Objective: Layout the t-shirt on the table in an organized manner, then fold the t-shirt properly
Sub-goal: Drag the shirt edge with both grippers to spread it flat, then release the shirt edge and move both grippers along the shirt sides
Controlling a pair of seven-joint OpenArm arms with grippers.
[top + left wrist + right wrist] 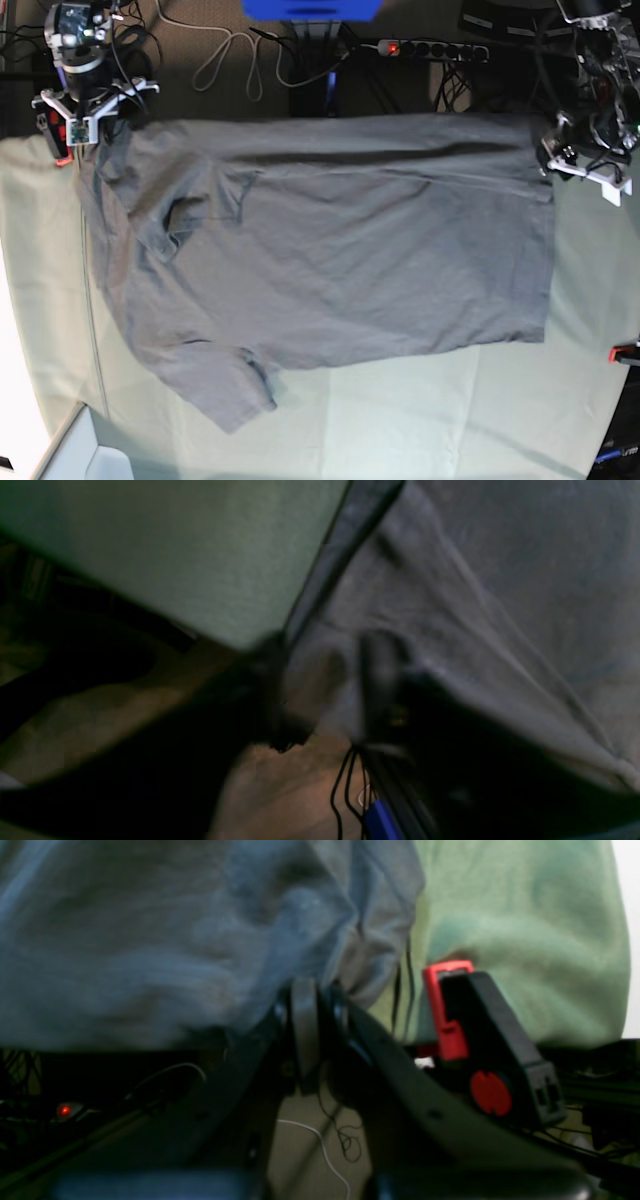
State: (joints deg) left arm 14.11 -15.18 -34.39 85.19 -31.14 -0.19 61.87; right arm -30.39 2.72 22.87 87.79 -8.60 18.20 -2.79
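Observation:
The grey t-shirt lies spread on the table, neck to the left and hem to the right, with one sleeve at the lower left. My right gripper is at the shirt's far left corner. In the right wrist view this gripper is shut on a bunched fold of the t-shirt. My left gripper is at the far right hem corner. In the left wrist view its gripper has its fingers apart, with the t-shirt edge lying loose between them over the table edge.
A red and black clamp grips the green cloth just left of my right gripper; another red clamp sits at the right edge. Beyond the far table edge are cables, a power strip and a blue object on the floor.

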